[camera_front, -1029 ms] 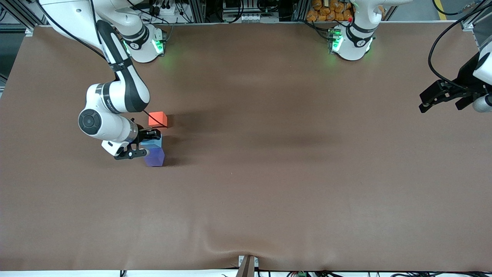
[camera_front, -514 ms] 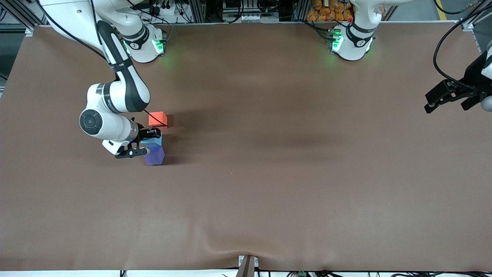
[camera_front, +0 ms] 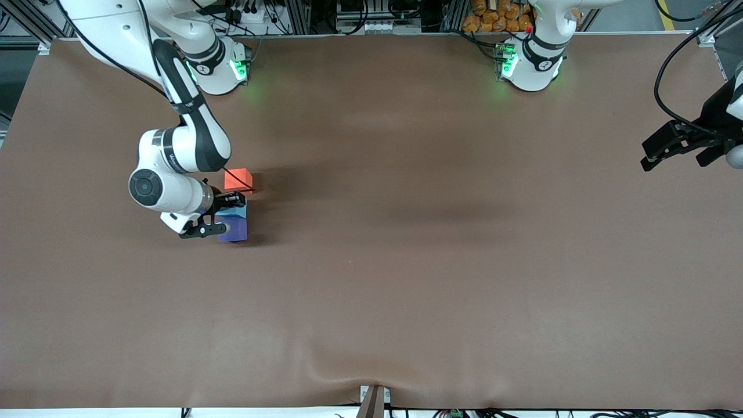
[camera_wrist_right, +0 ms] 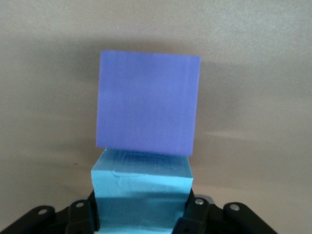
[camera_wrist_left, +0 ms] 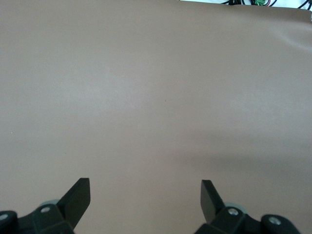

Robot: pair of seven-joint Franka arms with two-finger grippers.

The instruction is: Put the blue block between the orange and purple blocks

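Right gripper (camera_front: pixel 223 216) clamps the matte blue block (camera_front: pixel 240 207).
It touches the purple block (camera_front: pixel 234 228); orange block (camera_front: pixel 238 179) sits just apart. Left gripper (camera_front: pixel 673 152) waits, spread.

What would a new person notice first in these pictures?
Probably the three colored cubes at the right arm's end of the table: the right end effector is shut on the blue block, pressed against the purple block, with the orange block farther from the front camera. The left end effector waits open, off at the left arm's end.
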